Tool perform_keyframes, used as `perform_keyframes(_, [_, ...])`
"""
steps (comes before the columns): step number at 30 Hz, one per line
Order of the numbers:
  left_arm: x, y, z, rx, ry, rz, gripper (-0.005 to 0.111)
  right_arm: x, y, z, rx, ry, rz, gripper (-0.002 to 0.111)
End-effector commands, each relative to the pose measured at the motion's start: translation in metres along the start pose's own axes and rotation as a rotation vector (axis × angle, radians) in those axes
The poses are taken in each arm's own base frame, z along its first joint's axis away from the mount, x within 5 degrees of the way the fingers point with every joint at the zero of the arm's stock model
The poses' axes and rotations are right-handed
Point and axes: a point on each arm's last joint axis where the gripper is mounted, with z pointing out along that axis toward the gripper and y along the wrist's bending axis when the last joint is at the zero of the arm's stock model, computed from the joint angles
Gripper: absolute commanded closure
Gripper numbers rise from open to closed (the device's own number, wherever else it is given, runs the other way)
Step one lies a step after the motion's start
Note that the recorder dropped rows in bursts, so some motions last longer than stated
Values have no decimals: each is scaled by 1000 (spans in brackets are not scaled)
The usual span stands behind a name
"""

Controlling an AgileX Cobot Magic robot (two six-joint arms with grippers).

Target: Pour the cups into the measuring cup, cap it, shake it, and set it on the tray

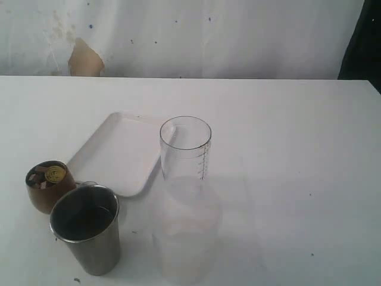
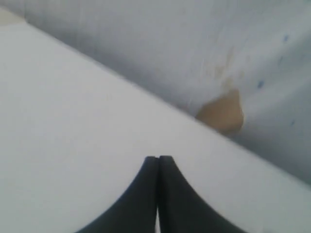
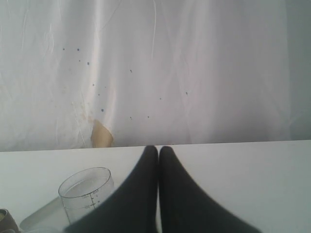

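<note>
The clear measuring cup (image 1: 185, 148) with printed marks stands upright mid-table, beside the white tray (image 1: 119, 152); it shows again as the measuring cup (image 3: 86, 198). At the front left stand the brown wooden cup (image 1: 49, 186), holding small pieces, and the steel tumbler (image 1: 87, 236). No arm shows in the exterior view. My left gripper (image 2: 158, 158) is shut over bare table, with nothing between its fingers. Empty as well, my right gripper (image 3: 158, 148) is shut, to the right of the measuring cup and well apart from it.
A wide frosted translucent tub (image 1: 187, 235) stands in front of the measuring cup, near the front edge. A white cloth backdrop with a tan patch (image 1: 85, 58) hangs behind the table. The wooden cup's edge (image 3: 6, 221) peeks into the right wrist view.
</note>
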Motion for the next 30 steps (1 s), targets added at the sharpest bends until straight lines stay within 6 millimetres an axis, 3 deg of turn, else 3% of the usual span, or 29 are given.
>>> perform_keyframes(1, [-1, -29, -10, 475, -248, 127, 107, 0, 0, -1, -2, -13, -6, 108])
perform_keyframes(4, [12, -31, 1, 580, -135, 293, 107, 0, 0, -1, -2, -13, -6, 108])
perform_keyframes(8, [38, -10, 17, 543, 194, 663, 107, 0, 0, -1, -2, -13, -6, 108])
perform_keyframes(10, [47, -2, 15, 628, 338, 773, 107, 0, 0, -1, -2, -13, -6, 108])
perform_keyframes(12, [47, -1, 13, 767, 426, 779, 107, 0, 0, -1, -2, -13, -6, 108])
perform_keyframes(14, [38, -4, 12, 903, 417, 692, 107, 0, 0, -1, -2, -13, -6, 108])
perform_keyframes(17, [29, 0, 10, 1032, 351, 698, 107, 0, 0, -1, -2, -13, -6, 108])
perform_keyframes(23, [54, 18, 21, 820, 460, 752, 105, 0, 0, -1, -2, -13, -6, 108])
perform_keyframes(26, [69, 21, 21, 774, 518, 771, 87, 0, 0, -1, -2, -13, -6, 108])
perform_keyframes(28, [73, 21, 23, 757, 536, 785, 67, 0, 0, -1, -2, -13, -6, 108])
perform_keyframes(30, [76, 23, 22, 739, 549, 792, 38, 0, 0, -1, -2, -13, -6, 108])
